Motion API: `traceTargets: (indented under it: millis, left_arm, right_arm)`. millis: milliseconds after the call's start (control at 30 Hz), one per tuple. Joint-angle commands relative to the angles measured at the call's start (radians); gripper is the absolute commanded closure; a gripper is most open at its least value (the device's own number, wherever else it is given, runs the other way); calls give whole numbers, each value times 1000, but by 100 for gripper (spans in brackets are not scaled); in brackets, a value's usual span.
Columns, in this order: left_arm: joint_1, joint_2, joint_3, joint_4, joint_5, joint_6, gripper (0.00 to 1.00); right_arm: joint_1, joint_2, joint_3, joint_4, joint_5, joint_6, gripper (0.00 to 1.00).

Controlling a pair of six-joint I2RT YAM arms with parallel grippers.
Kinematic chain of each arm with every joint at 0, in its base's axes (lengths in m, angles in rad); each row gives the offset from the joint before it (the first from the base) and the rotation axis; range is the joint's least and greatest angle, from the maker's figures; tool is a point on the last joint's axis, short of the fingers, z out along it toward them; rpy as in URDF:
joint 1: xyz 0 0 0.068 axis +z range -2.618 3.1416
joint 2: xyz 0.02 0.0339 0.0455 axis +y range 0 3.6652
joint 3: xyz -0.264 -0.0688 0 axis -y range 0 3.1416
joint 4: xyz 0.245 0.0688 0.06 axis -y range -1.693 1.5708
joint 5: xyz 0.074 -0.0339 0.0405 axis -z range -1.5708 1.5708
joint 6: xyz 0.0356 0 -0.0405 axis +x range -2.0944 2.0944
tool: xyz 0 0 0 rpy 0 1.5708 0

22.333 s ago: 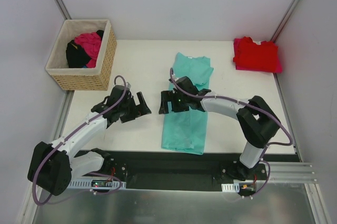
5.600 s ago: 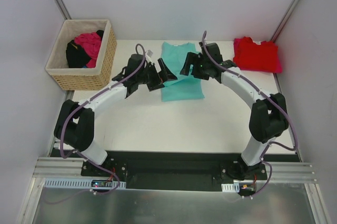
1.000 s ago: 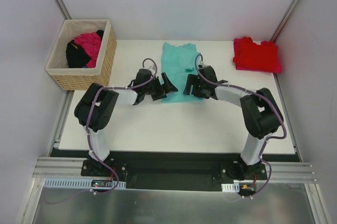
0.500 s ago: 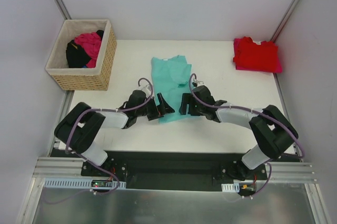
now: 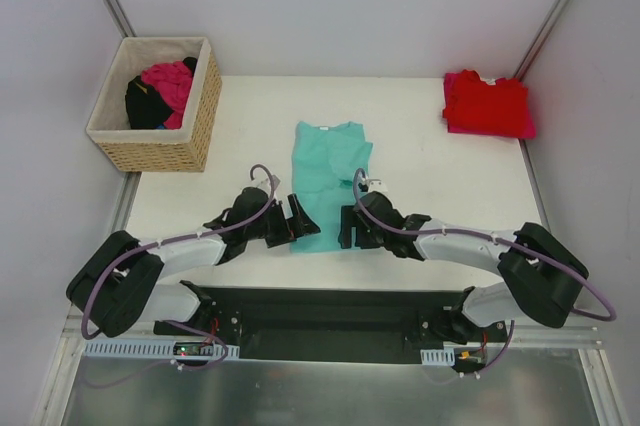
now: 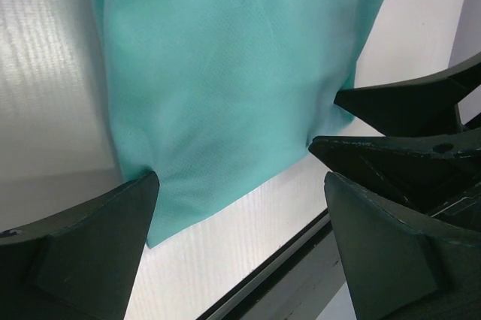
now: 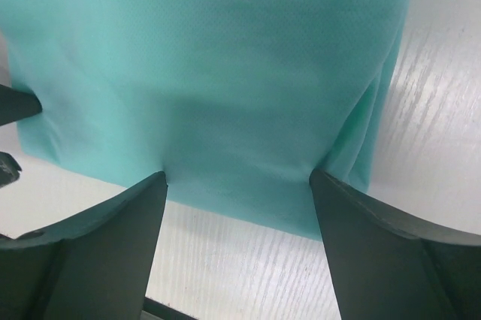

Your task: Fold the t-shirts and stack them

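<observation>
The teal t-shirt lies folded into a narrow strip down the middle of the white table, its near hem close to the front edge. My left gripper is open at the hem's left corner, and one fingertip touches the cloth. At the hem's right side my right gripper is open too, both fingertips pressing puckers into the cloth. The red t-shirt sits folded at the far right corner, with a magenta edge under it.
A wicker basket at the far left holds magenta cloth and black cloth. The table's dark front rail runs just in front of the hem. My right gripper's fingers show close by in the left wrist view.
Both grippers have drawn back toward the table's near edge, and the teal t-shirt has slid with them toward the front.
</observation>
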Motion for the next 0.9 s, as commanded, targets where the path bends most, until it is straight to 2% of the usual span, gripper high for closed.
traceTargets:
  millis: [0,267,500,733,867]
  left_arm:
    - [-8,-36,27,-184,-76,66,5]
    - [-8,-77,71,-205,-49,71,5]
    - [-8,-211,119,-388,-81,77,4]
    - [-8,-271,39,-408,-69,29,4]
    - [-10,-264,-5,-408,-84,11,11]
  right_arm:
    - [22,-23,-11,-131,66,26,18]
    - [33,-78,78,-223,135,-22,18]
    - [31,-273,135,-381,184,-66,17]
    - [31,-477,-7,-425,190,-6,17]
    - [31,-577,-141,-348,161,33,17]
